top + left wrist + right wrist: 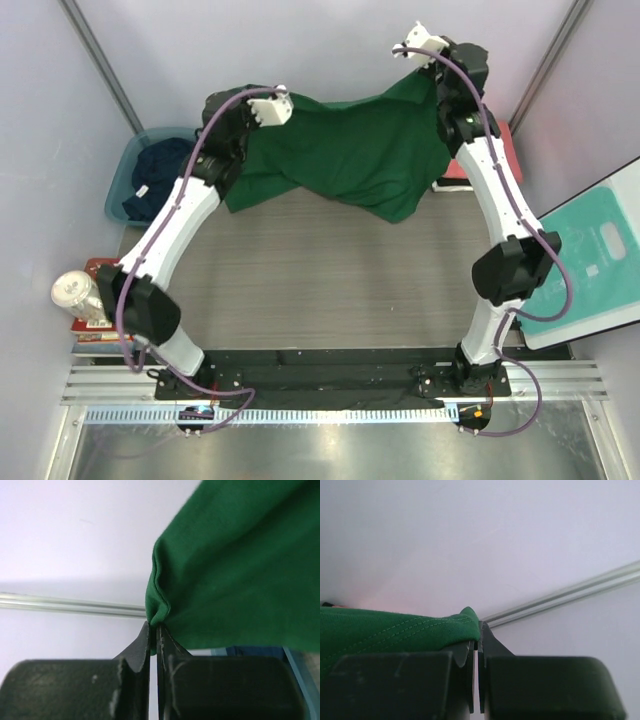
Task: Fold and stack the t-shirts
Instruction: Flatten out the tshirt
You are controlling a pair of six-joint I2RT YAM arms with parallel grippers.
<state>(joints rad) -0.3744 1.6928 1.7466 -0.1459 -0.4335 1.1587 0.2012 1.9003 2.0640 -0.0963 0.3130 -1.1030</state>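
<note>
At the near edge of the table [330,300] the two arm bases are seen side by side. Near the left arm, at the left side of the table, a shiny can [75,292] is placed on top of something red and flat. At the right side a teal-and-white board [590,250] is seen, tilted, and part of its left edge is hidden by the right arm.

Farther away, over the far part of the table, the green t-shirt [350,150] is held up and stretched between the two arms. It is pinched at both ends. In the left wrist view the left fingers [149,642] are pressed together on a folded edge of the green cloth. In the right wrist view the right fingers [484,640] are closed on a stitched hem in the same way. The middle of the t-shirt sags, and its lower part hangs down toward the table. It cannot be told if it touches the table.

At the far left a teal tub [122,190] is standing, and a navy t-shirt [160,172] is crumpled inside it. At the far right, behind the right arm, a red cloth [508,140] is partly seen.
</note>
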